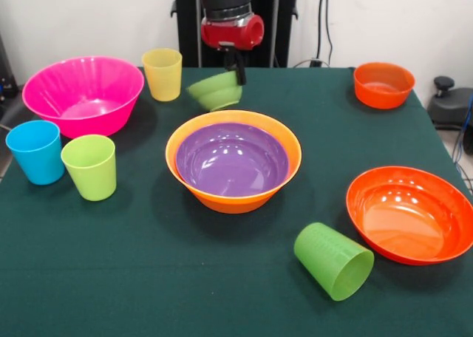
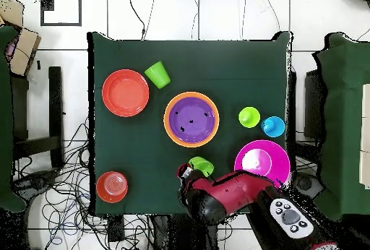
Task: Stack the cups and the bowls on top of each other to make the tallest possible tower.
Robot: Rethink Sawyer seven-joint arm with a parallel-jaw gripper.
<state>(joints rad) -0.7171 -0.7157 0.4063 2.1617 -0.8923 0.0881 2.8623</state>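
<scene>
Centrally, purple bowl (image 1: 232, 160) nested inside large orange bowl (image 1: 283, 139).

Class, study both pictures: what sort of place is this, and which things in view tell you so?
Probably a robotics lab or test room. A red and black robot arm works at a green cloth-covered table, loose cables trail over a tiled floor, and plastic bowls and cups are laid out as test objects.

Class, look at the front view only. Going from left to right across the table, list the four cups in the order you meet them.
Blue cup → lime green cup → yellow cup → darker green cup, which lies on its side.
</scene>
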